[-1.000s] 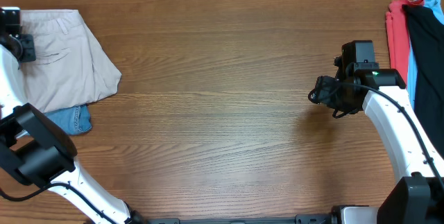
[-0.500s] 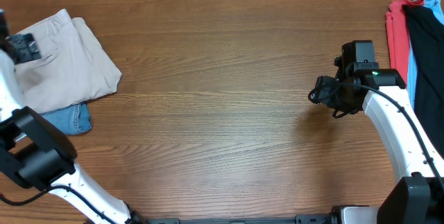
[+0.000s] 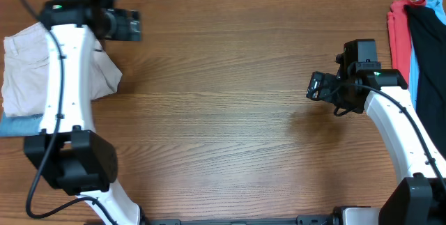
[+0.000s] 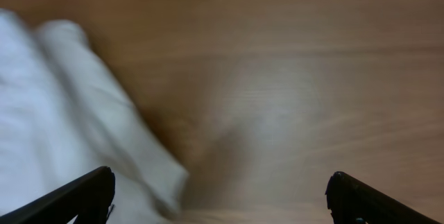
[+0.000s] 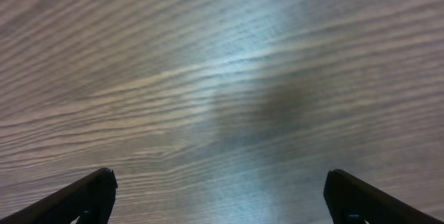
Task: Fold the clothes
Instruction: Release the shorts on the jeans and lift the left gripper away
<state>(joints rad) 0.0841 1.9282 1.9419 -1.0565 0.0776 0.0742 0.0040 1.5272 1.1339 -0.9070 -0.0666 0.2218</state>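
The clothes, a pale beige pair of shorts [image 3: 26, 65], lie folded at the table's far left, partly hidden under my left arm. The left wrist view shows their blurred edge [image 4: 62, 120] at the left. My left gripper [image 3: 135, 25] hovers just right of the shorts' upper corner, open and holding nothing [image 4: 218, 197]. My right gripper [image 3: 312, 87] hangs open over bare wood at the right [image 5: 220, 197], far from the shorts.
Light-blue denim [image 3: 17, 125] sticks out from under the shorts at the left edge. Red [image 3: 397, 33], light-blue and black [image 3: 428, 44] garments lie at the far right edge. The wooden table [image 3: 223, 113] lies between the arms.
My left gripper opened, let go of the shorts and swung right to their upper right corner. The shorts now lie flat. My right gripper opened wider in place.
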